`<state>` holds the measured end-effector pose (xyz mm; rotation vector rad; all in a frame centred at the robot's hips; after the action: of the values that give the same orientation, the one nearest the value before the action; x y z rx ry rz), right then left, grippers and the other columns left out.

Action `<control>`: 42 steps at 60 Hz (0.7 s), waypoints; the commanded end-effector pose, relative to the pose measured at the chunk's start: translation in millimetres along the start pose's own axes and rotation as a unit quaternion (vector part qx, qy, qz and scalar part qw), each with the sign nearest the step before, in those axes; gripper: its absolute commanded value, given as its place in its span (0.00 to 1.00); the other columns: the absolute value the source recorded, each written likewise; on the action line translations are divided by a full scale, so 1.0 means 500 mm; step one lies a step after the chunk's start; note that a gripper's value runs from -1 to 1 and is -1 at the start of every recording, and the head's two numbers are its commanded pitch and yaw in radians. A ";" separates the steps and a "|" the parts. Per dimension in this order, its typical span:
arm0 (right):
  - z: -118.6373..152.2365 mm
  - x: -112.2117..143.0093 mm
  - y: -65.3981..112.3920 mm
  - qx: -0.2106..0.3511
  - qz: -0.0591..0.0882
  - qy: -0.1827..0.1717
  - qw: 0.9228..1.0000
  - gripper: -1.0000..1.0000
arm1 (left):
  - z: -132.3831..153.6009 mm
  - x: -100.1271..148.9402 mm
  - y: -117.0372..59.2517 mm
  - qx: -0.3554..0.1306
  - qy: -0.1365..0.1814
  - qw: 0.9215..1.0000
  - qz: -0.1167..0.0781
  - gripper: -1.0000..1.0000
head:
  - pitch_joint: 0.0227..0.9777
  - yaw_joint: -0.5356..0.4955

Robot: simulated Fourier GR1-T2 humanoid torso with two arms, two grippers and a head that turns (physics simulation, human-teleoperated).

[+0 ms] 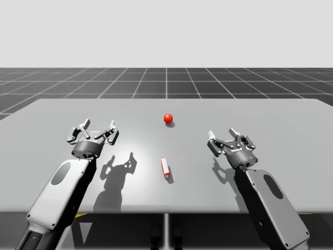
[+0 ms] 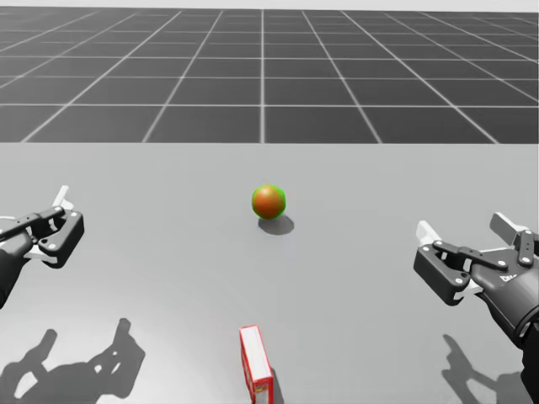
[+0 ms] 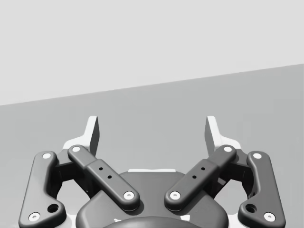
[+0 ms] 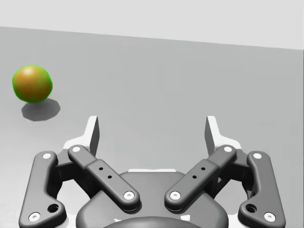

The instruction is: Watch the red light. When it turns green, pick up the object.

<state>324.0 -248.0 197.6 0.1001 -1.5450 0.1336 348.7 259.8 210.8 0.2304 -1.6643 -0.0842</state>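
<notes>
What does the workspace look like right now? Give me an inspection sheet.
Surface: grey table, flat.
Job's things: light, a ball, red in the high view, orange with a green rim in the head view; red box nearer me, untouched.
Clutter: nothing seen.
Grippers: left end effector open; right end effector open; both apart from the box.
Cables: nothing seen.
Surroundings: dark gridded floor, plain grey backdrop.

Plain grey desk (image 1: pixel 270 112), flat, matte, spanning the high view. Behind it a dark floor (image 1: pixel 166 80) with a pale line grid runs back to a light grey backdrop (image 1: pixel 166 31).
</notes>
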 end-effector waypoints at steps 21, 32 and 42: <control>0.000 -0.001 0.001 -0.005 0.013 -0.003 1.000 0.00 | 0.000 0.001 0.000 -0.001 -0.001 1.000 0.000 0.00 | 0.70 0.52; -0.001 -0.001 0.001 -0.007 0.016 -0.003 1.000 0.00 | 0.000 0.000 -0.001 -0.001 0.000 1.000 -0.001 0.00 | 0.82 0.53; -0.002 -0.002 0.002 -0.010 0.020 -0.004 1.000 0.00 | -0.002 0.000 -0.002 -0.002 0.001 1.000 -0.002 0.00 | 0.90 0.54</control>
<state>324.4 -246.7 197.0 0.0616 -1.5555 0.1468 348.9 259.3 211.0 0.2309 -1.6627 -0.0886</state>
